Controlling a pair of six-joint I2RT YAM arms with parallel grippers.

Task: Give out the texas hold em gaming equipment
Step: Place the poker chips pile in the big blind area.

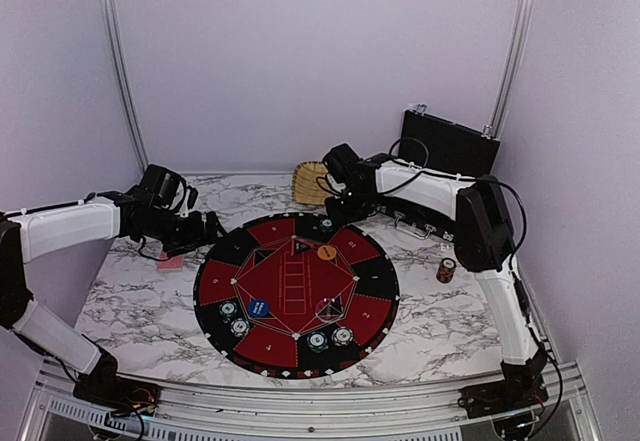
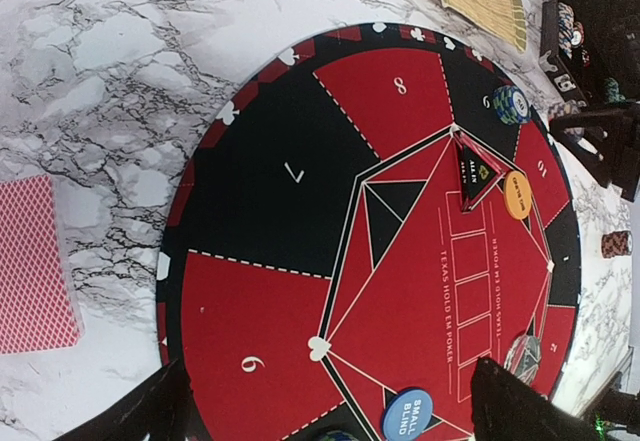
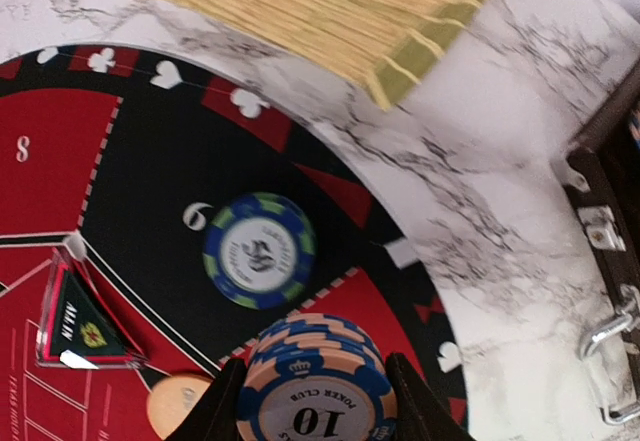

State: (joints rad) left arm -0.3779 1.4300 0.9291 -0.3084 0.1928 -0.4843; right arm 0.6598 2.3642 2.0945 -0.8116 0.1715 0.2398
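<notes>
Walls (image 1: pixel 300 61) of plain pale lilac close in the back and both sides, with two slim aluminium rails (image 1: pixel 118 71) rising at the rear corners. Below them lies a white table (image 1: pixel 130 301) veined in grey like marble, bounded at its near edge by a metal frame (image 1: pixel 300 401). A large round black-and-red numbered mat (image 1: pixel 225 281) fills the middle of the table; take it as a dial in the top view. A straw-coloured woven wicker basket (image 1: pixel 308 183) lies just beyond 12 o'clock. A black case (image 1: pixel 450 143) stands against the back wall past 1 o'clock. A short stack of dark red poker chips (image 1: pixel 446 269) stands on bare table, apart from the rim at 3 o'clock, and red-backed playing cards (image 1: pixel 170 260) lie flat just off the rim at 10 o'clock. On the mat, a round orange button disc (image 1: pixel 326 253) sits toward 1 o'clock and a round blue button disc (image 1: pixel 259 308) toward 8 o'clock. Teal-and-white poker chips (image 1: pixel 229 309) lie two beside the blue disc, two near 5 o'clock and one close to the rim at 12 to 1 o'clock. The left fingers (image 2: pixel 520 411) stand wide apart, holding nothing, over the rim at 10 o'clock. The right fingers (image 3: pixel 408 411) are clamped on a stack of blue-and-peach poker chips (image 3: pixel 315 391) marked 10, near the 1 o'clock rim just beside that single chip.
</notes>
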